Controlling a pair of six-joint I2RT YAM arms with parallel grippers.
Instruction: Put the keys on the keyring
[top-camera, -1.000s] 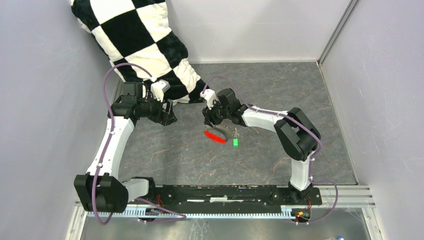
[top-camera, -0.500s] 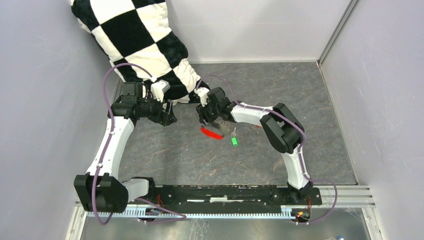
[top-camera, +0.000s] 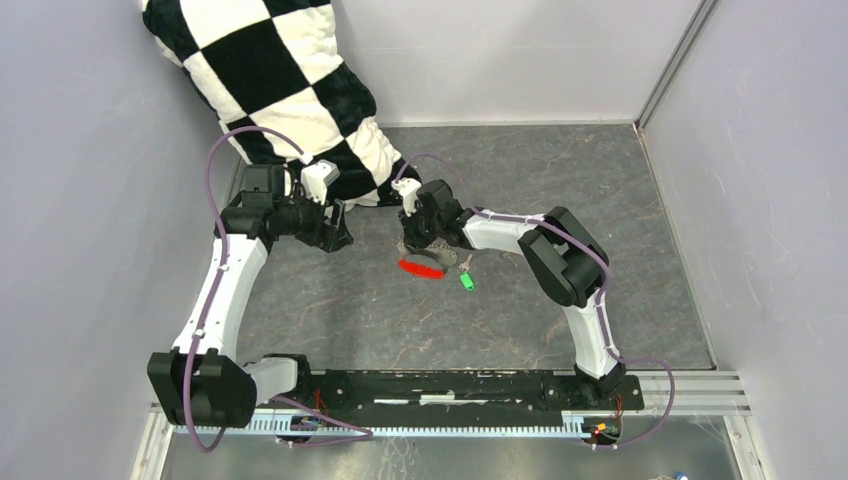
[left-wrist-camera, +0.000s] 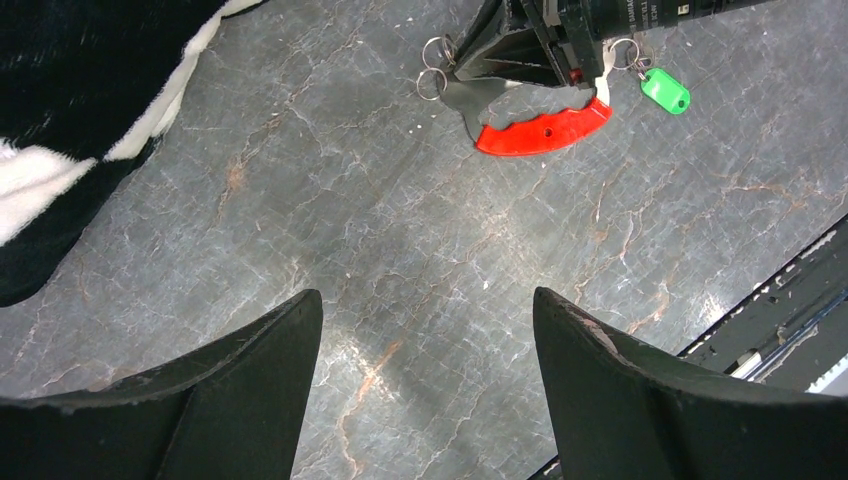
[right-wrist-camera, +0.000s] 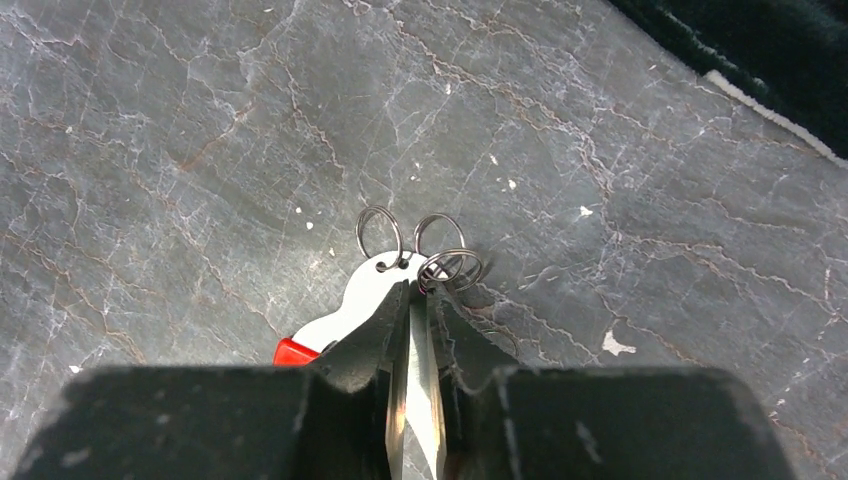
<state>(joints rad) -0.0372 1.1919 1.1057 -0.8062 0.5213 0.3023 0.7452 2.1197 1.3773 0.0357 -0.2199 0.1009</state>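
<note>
The keyring lies mid-table: a long red tag (top-camera: 420, 268) (left-wrist-camera: 545, 130) with a pale metal end (right-wrist-camera: 360, 295), small wire rings (right-wrist-camera: 380, 238) (left-wrist-camera: 432, 84) and a green tag (top-camera: 467, 281) (left-wrist-camera: 665, 90). My right gripper (top-camera: 418, 245) (right-wrist-camera: 418, 288) is down on it. Its fingers are pinched to a thin slit at the coiled ring (right-wrist-camera: 452, 268) beside the tag's metal end. I cannot pick out the keys with certainty. My left gripper (top-camera: 340, 232) (left-wrist-camera: 428, 295) hangs open and empty over bare floor, left of the keyring.
A black-and-white checkered blanket (top-camera: 280, 80) (left-wrist-camera: 60, 100) (right-wrist-camera: 760, 50) lies at the back left, close behind both grippers. Grey walls enclose the marbled table (top-camera: 560, 180). The black base rail (top-camera: 450, 385) (left-wrist-camera: 790, 330) runs along the near edge.
My right gripper slid left, lowered onto the keyring and closed its fingers. The red and green tags shifted slightly left with it. The left arm stayed still.
</note>
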